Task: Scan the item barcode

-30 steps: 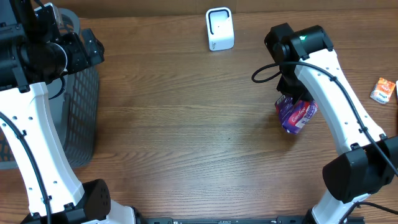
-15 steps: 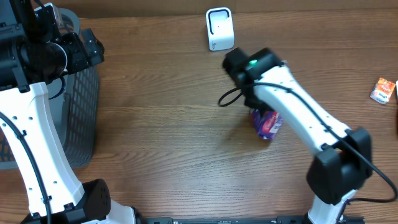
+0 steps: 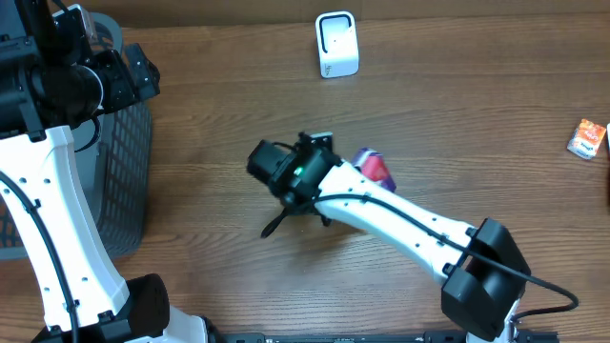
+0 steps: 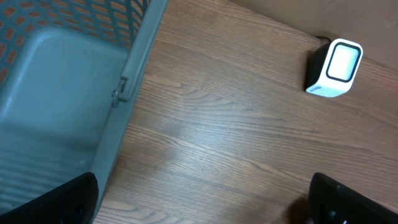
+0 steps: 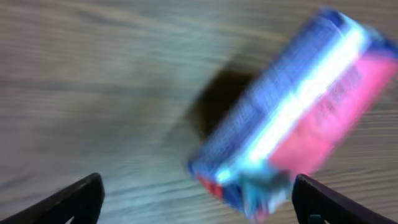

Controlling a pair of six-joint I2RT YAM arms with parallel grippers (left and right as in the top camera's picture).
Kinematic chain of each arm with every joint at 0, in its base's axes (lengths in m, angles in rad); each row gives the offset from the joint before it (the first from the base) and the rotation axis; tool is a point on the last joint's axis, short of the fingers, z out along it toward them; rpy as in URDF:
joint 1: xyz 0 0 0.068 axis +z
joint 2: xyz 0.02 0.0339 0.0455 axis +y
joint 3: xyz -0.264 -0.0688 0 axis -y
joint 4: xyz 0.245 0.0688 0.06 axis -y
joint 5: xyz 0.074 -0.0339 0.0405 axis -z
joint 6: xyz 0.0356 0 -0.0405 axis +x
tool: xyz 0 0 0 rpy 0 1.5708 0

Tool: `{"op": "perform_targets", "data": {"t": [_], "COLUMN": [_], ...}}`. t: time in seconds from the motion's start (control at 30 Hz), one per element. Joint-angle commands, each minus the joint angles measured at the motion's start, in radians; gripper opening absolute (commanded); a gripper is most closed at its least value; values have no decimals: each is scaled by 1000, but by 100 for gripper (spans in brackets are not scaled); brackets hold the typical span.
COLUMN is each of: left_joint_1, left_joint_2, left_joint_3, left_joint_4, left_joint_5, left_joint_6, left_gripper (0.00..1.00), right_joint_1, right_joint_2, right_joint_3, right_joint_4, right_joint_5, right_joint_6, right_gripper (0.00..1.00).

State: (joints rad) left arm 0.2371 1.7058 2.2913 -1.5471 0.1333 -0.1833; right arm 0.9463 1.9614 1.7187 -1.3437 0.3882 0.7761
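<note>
Right wrist | right tool (image 5: 199, 198) jaws wide | package (image 5: 292, 118) ahead, blurred, ungripped

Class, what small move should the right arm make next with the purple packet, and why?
Probably move the right tool over the purple and pink packet: its fingers stand wide apart with the packet unheld, well short of the white box-shaped scanner.

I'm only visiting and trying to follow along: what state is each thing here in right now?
Purple and pink package: ungripped, blurred in the wrist view.
Right gripper: open, fingers wide, the package not between them.
Left gripper: open, holding nothing.
Barcode scanner: upright on the table.
Gray basket: upright, open at the top.
Orange packet: lying near the table's right edge.
</note>
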Motion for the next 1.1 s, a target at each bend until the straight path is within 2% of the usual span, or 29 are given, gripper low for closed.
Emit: {"op": "perform_targets", "data": {"t": [0.0, 0.17, 0.37, 0.53, 0.77, 0.87, 1.0, 1.07], "left_joint_1": [-2, -2, -2, -2, -2, -2, -2, -2], "left_joint_2": [-4, -4, -4, -4, -4, -4, -4, -4], "left_joint_3": [13, 13, 13, 13, 13, 13, 13, 13], "left_joint_4": [3, 3, 3, 3, 3, 3, 3, 3], "left_joint_5": [-7, -7, -7, -7, -7, -7, -7, -7], "left_joint_6": [4, 4, 4, 4, 4, 4, 4, 4], "left_gripper": [100, 100, 100, 100, 100, 100, 100, 100], "right_joint_1": [-27, -125, -362, -494, -533, -533, -532, -532], "right_joint_2": [-10, -26, -36, -36, -36, -36, -36, -36], "right_joint_3": [83, 186, 176, 64, -173, -272, -388, -417], "right_joint_4": [-14, -112, -149, -50, 216, 311, 457, 509], "right_joint_5": [-55, -68, -294, -505, -774, -819, -821, -820], "right_joint_6": [0, -8, -178, -187, -185, -140, -61, -50], "right_gripper": [100, 100, 100, 100, 100, 93, 75, 70]}}
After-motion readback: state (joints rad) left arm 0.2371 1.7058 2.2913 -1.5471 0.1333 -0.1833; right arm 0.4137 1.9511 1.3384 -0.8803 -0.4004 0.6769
